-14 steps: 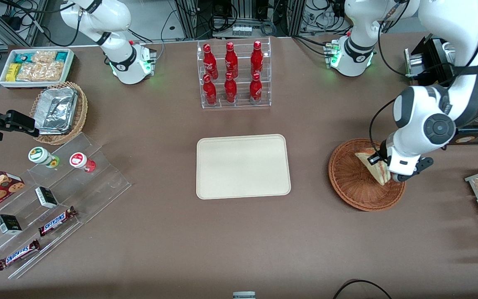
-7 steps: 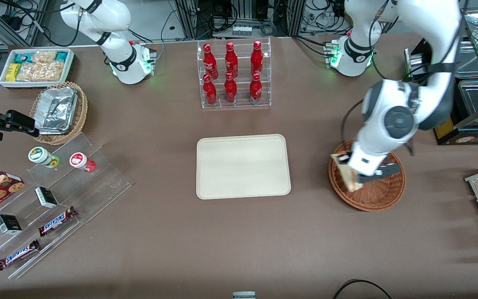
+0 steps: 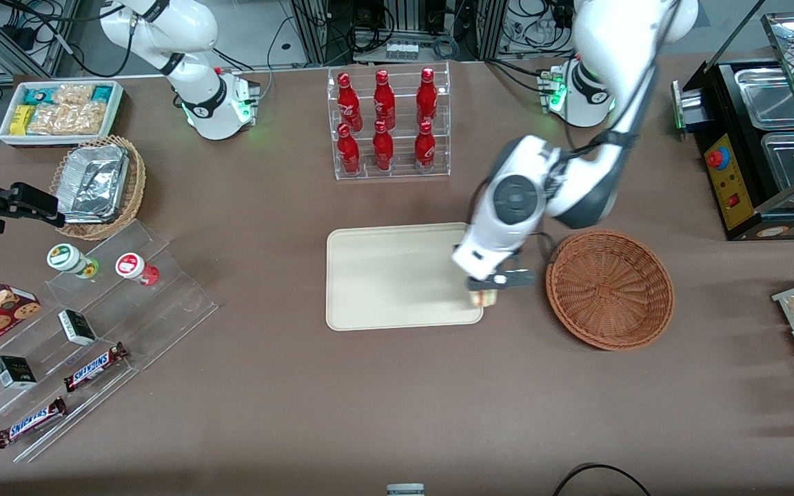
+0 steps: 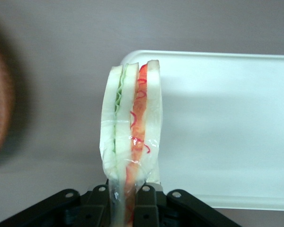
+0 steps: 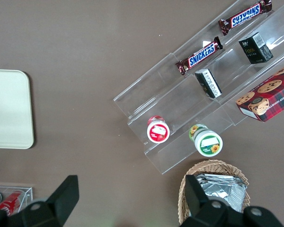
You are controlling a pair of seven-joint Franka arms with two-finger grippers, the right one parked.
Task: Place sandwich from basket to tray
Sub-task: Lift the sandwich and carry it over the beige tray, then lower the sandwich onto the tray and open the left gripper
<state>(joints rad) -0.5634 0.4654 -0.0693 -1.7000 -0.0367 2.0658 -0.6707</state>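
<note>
My left gripper (image 3: 486, 293) is shut on the sandwich (image 3: 485, 298) and holds it in the air over the tray's edge nearest the basket. In the left wrist view the sandwich (image 4: 131, 127) stands on edge between the black fingers (image 4: 146, 208), wrapped in clear film, showing white bread with green and red filling. The cream-beige tray (image 3: 397, 275) lies flat at the table's middle and shows under the sandwich in the wrist view (image 4: 227, 123). The round reddish-brown wicker basket (image 3: 609, 289) sits beside the tray toward the working arm's end and holds nothing.
A clear rack of red bottles (image 3: 389, 124) stands farther from the camera than the tray. A tan basket with foil containers (image 3: 99, 184), a white snack bin (image 3: 60, 110) and a clear stepped shelf of snacks (image 3: 87, 331) lie toward the parked arm's end. A metal appliance (image 3: 762, 138) stands near the basket.
My gripper has lifted the sandwich out of the basket and carried it sideways to the tray's near edge. The basket now holds nothing.
</note>
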